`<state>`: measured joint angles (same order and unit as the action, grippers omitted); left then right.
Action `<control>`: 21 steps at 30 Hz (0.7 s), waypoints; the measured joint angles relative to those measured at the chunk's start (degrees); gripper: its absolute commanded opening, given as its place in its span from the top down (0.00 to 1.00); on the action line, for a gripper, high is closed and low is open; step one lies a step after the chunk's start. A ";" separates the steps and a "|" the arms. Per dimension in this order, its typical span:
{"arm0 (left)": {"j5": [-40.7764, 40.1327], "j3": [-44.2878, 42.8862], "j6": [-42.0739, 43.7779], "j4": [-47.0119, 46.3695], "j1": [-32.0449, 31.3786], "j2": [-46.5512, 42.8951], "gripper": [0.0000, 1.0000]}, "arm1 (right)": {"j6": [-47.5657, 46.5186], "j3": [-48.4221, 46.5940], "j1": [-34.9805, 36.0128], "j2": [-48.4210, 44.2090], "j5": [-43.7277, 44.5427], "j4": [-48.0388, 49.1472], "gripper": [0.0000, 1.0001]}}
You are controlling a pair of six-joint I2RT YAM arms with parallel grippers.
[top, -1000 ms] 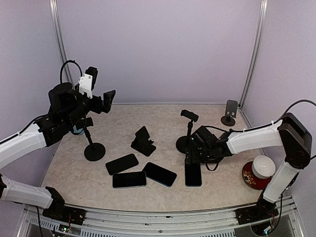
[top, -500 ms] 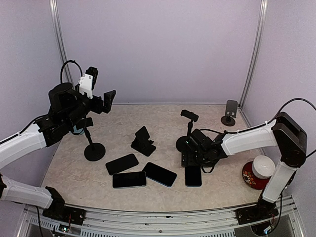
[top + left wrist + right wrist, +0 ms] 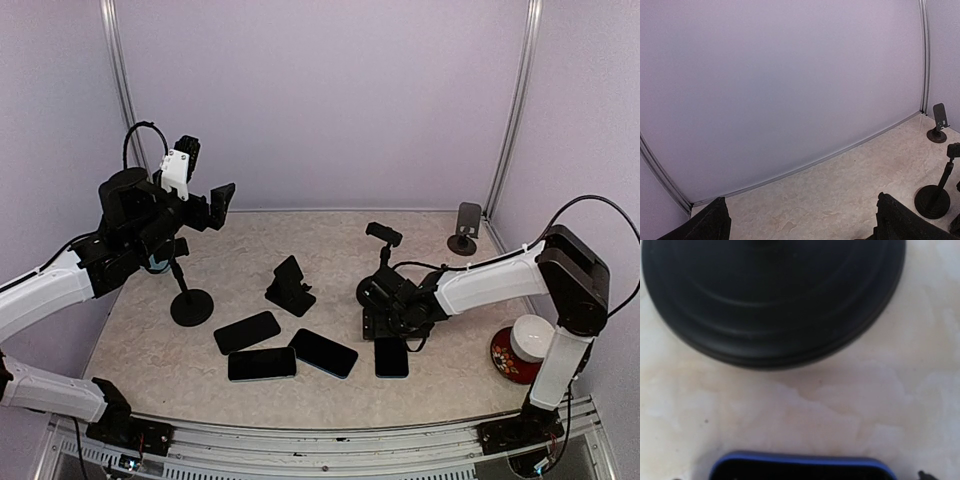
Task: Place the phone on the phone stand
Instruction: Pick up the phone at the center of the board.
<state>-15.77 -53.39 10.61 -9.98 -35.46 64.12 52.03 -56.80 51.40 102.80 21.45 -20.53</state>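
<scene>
Four phones (image 3: pixel 262 363) lie flat on the worktop (image 3: pixel 140 355). The right claw (image 3: pixel 385 325), spread wide, hovers low over the rightmost phone (image 3: pixel 391 357), beside the stand (image 3: pixel 374 291). The left claw (image 3: pixel 802 222) hangs raised, released, empty.

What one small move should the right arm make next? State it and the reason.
Probably draw the open right gripper toward the blue-edged black phone lying flat, until its fingers straddle the phone's end; the wrist view shows mostly the round black stand base, with only the phone's edge in frame.

right jaws moved left, at phone's far end
</scene>
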 measured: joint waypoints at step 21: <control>-0.90 0.02 0.22 -0.04 -0.22 -0.02 0.01 | 1.40 -1.27 1.31 1.70 2.93 -0.76 0.30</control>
<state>-16.67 -53.36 10.83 -10.02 -35.68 64.10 53.43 -58.06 52.71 104.51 24.38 -21.30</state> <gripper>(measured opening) 0.989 0.746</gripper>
